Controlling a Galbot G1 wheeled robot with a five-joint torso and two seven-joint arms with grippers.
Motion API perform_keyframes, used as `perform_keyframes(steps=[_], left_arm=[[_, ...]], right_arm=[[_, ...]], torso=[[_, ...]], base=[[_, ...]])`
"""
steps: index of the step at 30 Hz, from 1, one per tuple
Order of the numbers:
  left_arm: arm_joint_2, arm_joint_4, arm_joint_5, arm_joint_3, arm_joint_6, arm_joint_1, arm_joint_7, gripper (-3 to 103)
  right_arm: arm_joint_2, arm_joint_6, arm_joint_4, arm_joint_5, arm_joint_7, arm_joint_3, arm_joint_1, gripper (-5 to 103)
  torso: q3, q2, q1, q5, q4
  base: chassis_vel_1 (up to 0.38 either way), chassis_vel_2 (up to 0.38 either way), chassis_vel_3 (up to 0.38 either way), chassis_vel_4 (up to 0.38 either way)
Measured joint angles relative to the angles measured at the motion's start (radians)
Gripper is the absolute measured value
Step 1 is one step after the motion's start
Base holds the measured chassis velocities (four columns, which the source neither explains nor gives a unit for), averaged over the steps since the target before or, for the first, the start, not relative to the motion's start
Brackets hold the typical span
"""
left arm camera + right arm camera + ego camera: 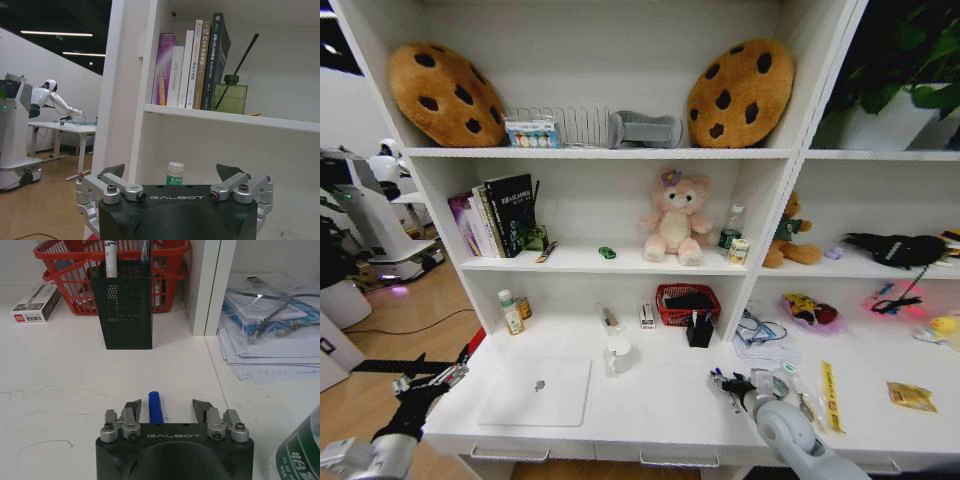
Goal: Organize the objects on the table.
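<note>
My right gripper (166, 409) low over the white desk (75, 375), jaws apart, nothing gripped, blue marker (155, 406) lying between my fingertips, black mesh pen holder (125, 305) just ahead, my left gripper (172, 176) spread wide and empty off the desk's left end, silver laptop (538, 390) between my two arms

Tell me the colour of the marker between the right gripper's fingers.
Blue marker; clearest in the right wrist view, between the open right gripper.

On my tabletop (650, 410): laptop (537, 390) front left, cup (617, 355) just to its right, pen holder (125, 310) farther right with the basket (75, 270) behind it. My right gripper (167, 409) sits front right, a marker (155, 407) between its jaws, papers (270, 345) beyond the shelf divider. My left gripper (428, 385) hangs off the tabletop's left edge.
</note>
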Motion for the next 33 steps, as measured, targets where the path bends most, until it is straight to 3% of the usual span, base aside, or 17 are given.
perform_keyframes(steps=[5,11,13,22,28,29,30,32,33], left_arm=[[0.0,0.0,0.0,0.0,0.0,0.0,0.0,100],[0.0,0.0,0.0,0.0,0.0,0.0,0.0,100],[0.0,0.0,0.0,0.0,0.0,0.0,0.0,100],[0.0,0.0,0.0,0.0,0.0,0.0,0.0,100],[0.0,0.0,0.0,0.0,0.0,0.0,0.0,100],[0.0,0.0,0.0,0.0,0.0,0.0,0.0,100],[0.0,0.0,0.0,0.0,0.0,0.0,0.0,100],[0.0,0.0,0.0,0.0,0.0,0.0,0.0,100],[0.0,0.0,0.0,0.0,0.0,0.0,0.0,100]], right_arm=[[0.0,0.0,0.006,-0.004,0.0,0.006,-0.015,41],[0.001,0.001,0.006,-0.006,-0.001,0.007,-0.018,24],[0.001,0.002,0.006,-0.007,-0.001,0.005,-0.017,13],[0.001,0.018,0.007,-0.052,-0.017,-0.002,-0.014,10],[0.007,0.139,0.001,-0.201,-0.089,-0.019,0.016,10],[0.008,0.192,-0.01,-0.256,-0.118,-0.026,0.035,10],[0.008,0.192,-0.01,-0.256,-0.118,-0.026,0.035,10],[0.006,0.294,-0.037,-0.355,-0.164,-0.036,0.086,10],[0.006,0.294,-0.037,-0.355,-0.164,-0.036,0.086,10]], torso=[[0.0,0.0,0.0,0.0001,0.0],[0.0,0.0,0.0,0.0002,0.0],[0.0,0.0,0.0,0.0003,0.0],[0.0,0.0,0.0,0.0006,-0.0001],[0.0,0.0,0.0,0.0006,-0.0001],[0.0,0.0,0.0,0.0006,-0.0001],[0.0,0.0,0.0,0.0006,-0.0001],[0.0,0.0,0.0,0.0004,-0.0001],[0.0,0.0,0.0,0.0004,-0.0001]], base=[[0.0,0.0,0.0,0.0],[0.0,0.0,0.0,0.0],[0.0,0.0,0.0,0.0],[0.0,0.0,0.0,0.0],[0.0,0.0,0.0,0.0],[0.0,0.0,0.0,0.0],[0.0,0.0,0.0,0.0],[0.0,0.0,0.0,0.0],[0.0,0.0,0.0,0.0]])
